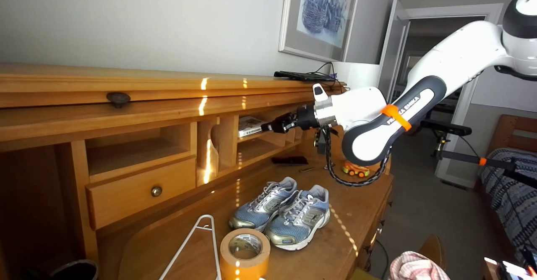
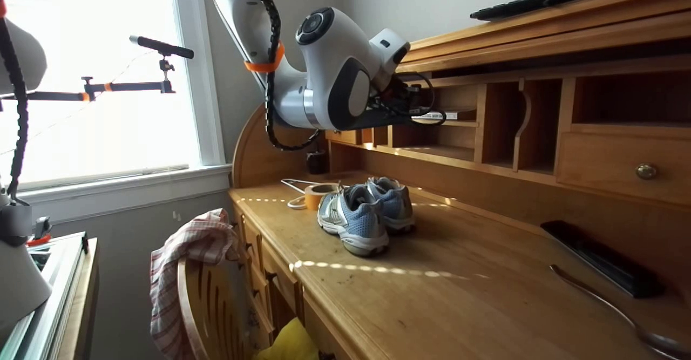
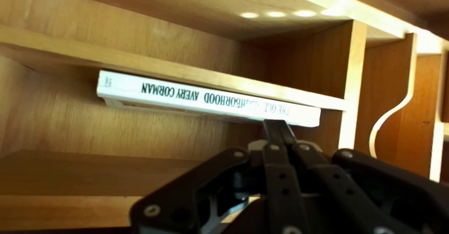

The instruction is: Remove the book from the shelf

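Note:
The book (image 3: 158,91) is white-spined and lies flat on the shelf (image 3: 140,62), a honey-brown board in a cubbyhole of the desk hutch. Its lettering appears inverted in the wrist view. In an exterior view the book (image 1: 249,126) sits at the cubby's front. My gripper (image 3: 279,121) is shut, its fingertips together with nothing between them. The tips overlap the long edge of the spine near one end; whether they touch it I cannot tell. In an exterior view the gripper (image 1: 264,126) reaches the cubby opening. Elsewhere the book (image 2: 432,115) shows partly behind the arm's cables.
An upright partition (image 3: 350,69) and a curved divider (image 3: 394,111) stand beside the cubby. Below on the desk are two sneakers (image 1: 298,217), a tape roll (image 1: 245,257), a white hanger (image 1: 214,238), a long black flat thing (image 2: 602,257) and a spoon (image 2: 599,300).

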